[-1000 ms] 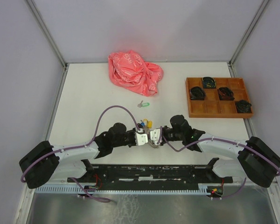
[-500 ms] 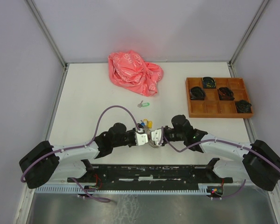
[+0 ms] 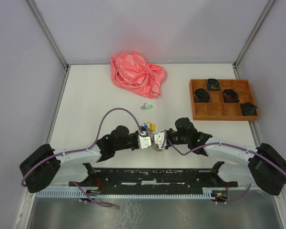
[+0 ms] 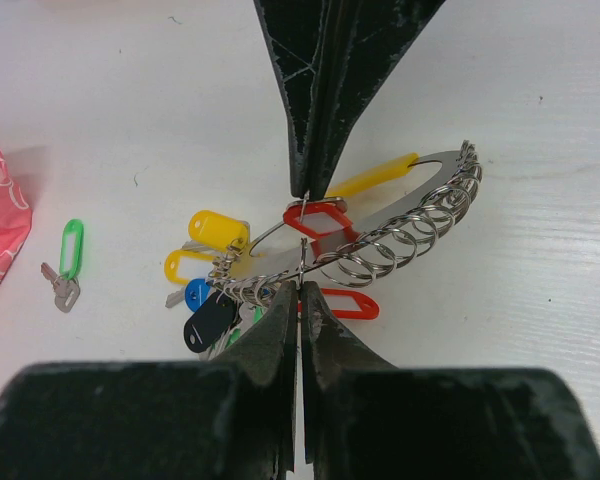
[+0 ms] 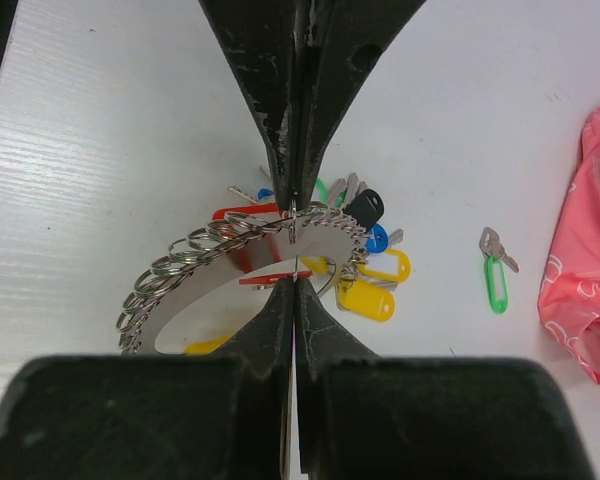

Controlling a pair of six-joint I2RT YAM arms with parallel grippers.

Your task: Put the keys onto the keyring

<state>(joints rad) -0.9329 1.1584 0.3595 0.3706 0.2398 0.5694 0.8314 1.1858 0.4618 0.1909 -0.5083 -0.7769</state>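
Since a second ago the right arm's shoulder has swung slightly outward at the table's (image 3: 86,105) near right; nothing else has shifted, and both grippers stay tip to tip near the front edge. Left gripper (image 3: 144,141) and right gripper (image 3: 158,140) each have their jaws pressed together, and the wrist views show a thin wire keyring (image 4: 299,262) running into the seam of both, pinched from opposite sides. Beside it lies a curved silver plate (image 4: 420,185) threaded with a row of spare rings (image 4: 430,215), and against its far end a bunch (image 4: 215,228) of keys with yellow, blue and black tags. One red tag (image 4: 315,217) sits right at the right gripper's tip, touching the keyring; whether it is threaded on cannot be told. A second red tag (image 4: 348,305) lies just beside the left fingers (image 4: 330,340). Well apart, toward the pink bag (image 3: 137,68), the green-tagged key (image 3: 146,107) lies flat and alone. At the far right stands a wooden tray (image 3: 219,117).
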